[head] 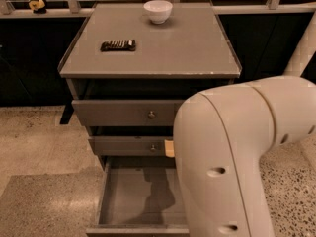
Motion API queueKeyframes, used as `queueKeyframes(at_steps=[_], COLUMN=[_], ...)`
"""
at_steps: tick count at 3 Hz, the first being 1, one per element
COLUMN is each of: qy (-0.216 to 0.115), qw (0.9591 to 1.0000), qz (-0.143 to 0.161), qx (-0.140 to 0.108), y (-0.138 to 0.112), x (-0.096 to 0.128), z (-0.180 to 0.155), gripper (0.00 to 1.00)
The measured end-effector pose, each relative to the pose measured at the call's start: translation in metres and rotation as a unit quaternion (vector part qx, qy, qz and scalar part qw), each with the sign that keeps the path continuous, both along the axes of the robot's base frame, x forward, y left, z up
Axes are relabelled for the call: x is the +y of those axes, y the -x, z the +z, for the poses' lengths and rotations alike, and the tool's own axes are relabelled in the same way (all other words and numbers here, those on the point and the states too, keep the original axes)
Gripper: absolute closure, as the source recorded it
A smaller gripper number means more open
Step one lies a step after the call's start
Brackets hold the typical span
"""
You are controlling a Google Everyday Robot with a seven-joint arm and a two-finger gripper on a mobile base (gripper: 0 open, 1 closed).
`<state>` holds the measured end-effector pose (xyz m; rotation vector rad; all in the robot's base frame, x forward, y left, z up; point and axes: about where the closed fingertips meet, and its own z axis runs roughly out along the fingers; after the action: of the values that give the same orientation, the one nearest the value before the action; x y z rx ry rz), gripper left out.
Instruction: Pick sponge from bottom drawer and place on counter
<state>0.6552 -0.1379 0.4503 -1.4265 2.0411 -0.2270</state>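
The gripper is behind the bulky white arm (232,157) at near right, and it is shut. Only a pale-yellow sliver of the one sponge (169,148) shows at the arm's left edge, level with the middle drawer front and above the open bottom drawer (123,196). I judge the lift-out done and placing on the counter (163,53) left; the cabinet has three drawers, and the counter carries one white bowl (158,10) and one dark bar (118,45).
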Motion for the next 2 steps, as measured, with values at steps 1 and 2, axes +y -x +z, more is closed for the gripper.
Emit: queueKeyframes(at_steps=[1,2], qy=[-0.033,-0.034], qw=[0.9977,0.9964], qz=[-0.027,-0.044], qx=[-0.053,-0.065], y=[0.034,0.092], x=[-0.013,-0.042], z=[0.054,0.077], gripper=[1.0,1.0])
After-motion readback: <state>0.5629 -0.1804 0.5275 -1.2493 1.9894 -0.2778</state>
